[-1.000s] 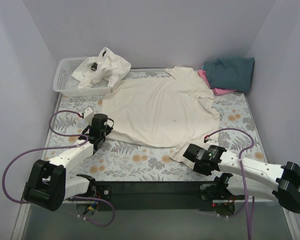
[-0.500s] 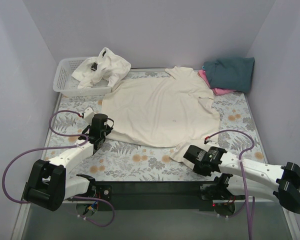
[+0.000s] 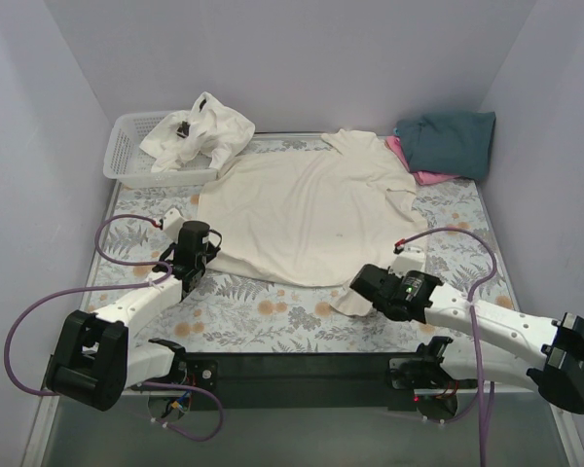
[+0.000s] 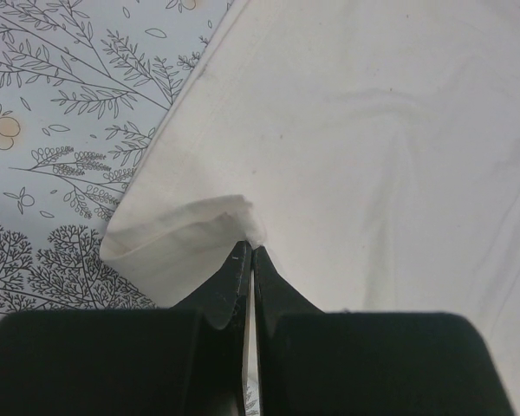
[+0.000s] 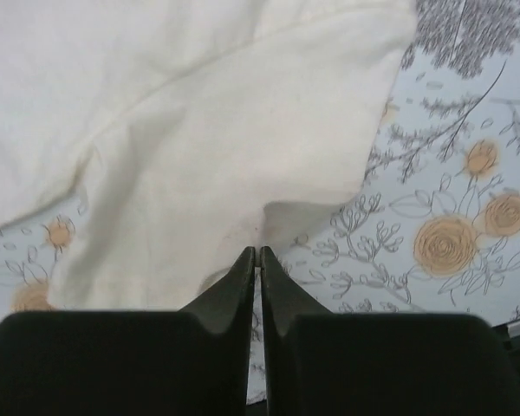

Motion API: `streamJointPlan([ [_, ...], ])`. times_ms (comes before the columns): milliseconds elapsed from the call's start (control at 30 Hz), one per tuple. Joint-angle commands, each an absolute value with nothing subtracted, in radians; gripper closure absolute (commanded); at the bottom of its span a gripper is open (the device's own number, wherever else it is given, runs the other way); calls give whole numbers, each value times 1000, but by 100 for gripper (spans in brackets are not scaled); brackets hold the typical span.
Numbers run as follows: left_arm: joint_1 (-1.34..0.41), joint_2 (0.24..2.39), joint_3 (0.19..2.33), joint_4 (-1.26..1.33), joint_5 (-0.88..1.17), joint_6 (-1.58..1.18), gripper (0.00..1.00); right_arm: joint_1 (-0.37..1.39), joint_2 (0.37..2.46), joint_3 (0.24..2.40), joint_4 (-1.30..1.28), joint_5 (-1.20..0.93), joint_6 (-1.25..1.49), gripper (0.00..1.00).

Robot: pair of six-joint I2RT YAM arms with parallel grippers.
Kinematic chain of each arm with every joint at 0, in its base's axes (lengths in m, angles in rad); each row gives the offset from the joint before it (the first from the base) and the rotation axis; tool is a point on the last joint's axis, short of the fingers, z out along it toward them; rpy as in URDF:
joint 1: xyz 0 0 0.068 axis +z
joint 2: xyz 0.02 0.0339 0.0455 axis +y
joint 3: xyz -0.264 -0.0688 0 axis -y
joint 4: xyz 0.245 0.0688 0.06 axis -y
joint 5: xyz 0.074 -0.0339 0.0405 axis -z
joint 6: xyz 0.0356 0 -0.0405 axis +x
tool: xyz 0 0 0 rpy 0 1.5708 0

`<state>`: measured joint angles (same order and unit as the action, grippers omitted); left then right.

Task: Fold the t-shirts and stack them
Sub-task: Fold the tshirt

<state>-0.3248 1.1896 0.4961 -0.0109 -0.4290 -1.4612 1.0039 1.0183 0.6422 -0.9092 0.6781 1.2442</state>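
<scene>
Top view, 12 o'clock = far wall.

Cream t-shirt [image 3: 316, 219] lies spread mostly flat at the centre of the floral table [image 3: 273, 316], with light creases. One corner reaches toward 12–1 o'clock and a flap sticks out at 5 o'clock.

Left gripper [image 3: 197, 258] is at the shirt's 8 o'clock edge. In the left wrist view its tips [image 4: 250, 251] are pressed together with a small bunched fold of the hem nipped between them. The cloth beside the fold sits flat on the table.

Right gripper [image 3: 358, 292] is at the 5 o'clock flap. In the right wrist view its tips [image 5: 258, 251] are closed right at the flap's edge, and the cloth is puckered into a small hump there, so it reads as a pinch on the shirt. The rest of the flap rests on the table.

White lattice basket [image 3: 131, 156] is at 10–11 o'clock, off the shirt's far-left corner. A crumpled white t-shirt [image 3: 202, 131] sits heaped in it, spilling over the right rim, with a small dark label showing.

Teal t-shirt [image 3: 450, 141] is folded at 1–2 o'clock against the right wall. It lies on top of the pink t-shirt [image 3: 426, 176], of which only an edge shows. The pink edge is just beside the cream shirt's far-right corner.
</scene>
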Motion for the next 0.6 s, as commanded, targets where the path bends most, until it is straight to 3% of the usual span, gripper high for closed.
streamJointPlan([
  [0, -330, 1180, 512, 25, -439, -1451, 100, 954, 1046, 713, -878, 937, 1138, 99],
  [133, -328, 1210, 544, 26, -451, -1444, 100, 868, 1032, 701, -702, 957, 901, 99],
  [233, -330, 1245, 584, 25, -439, -1433, 100, 789, 1012, 663, -411, 879, 723, 99],
  [567, -318, 1388, 765, 38, -537, -1345, 100, 591, 1147, 698, -117, 781, 479, 99],
])
